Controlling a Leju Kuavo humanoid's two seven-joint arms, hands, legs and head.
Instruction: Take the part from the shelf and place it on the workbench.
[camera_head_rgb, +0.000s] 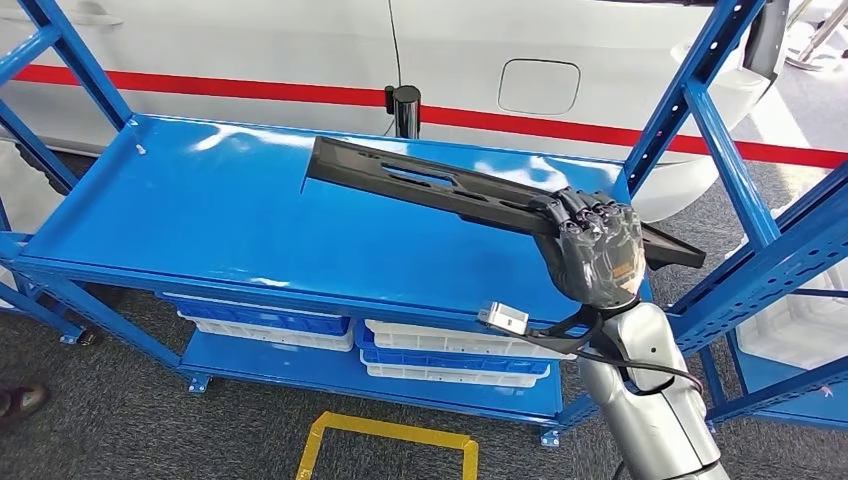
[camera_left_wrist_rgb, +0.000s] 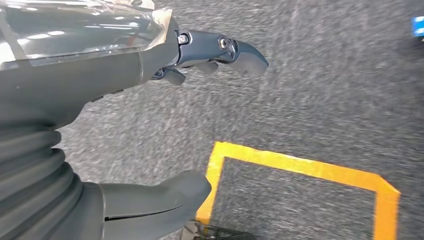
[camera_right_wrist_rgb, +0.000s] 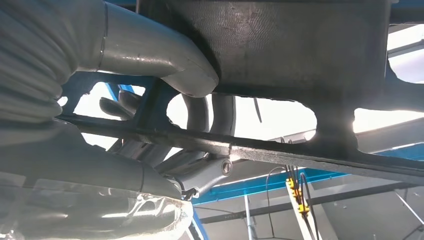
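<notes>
Right hand (camera_head_rgb: 598, 252) has its fingers wrapped around the long flat black plastic part (camera_head_rgb: 430, 185), near the blue metal shelf's (camera_head_rgb: 200, 220) right front corner. You're at the lift: raise it clear, then carry. Long axis runs from that corner toward back-left, far end raised. Left hand (camera_left_wrist_rgb: 150, 125) hangs empty, fingers apart.

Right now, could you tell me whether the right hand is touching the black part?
Touching. The right wrist view shows the right hand closed around the black part, thumb pressed against it.
</notes>
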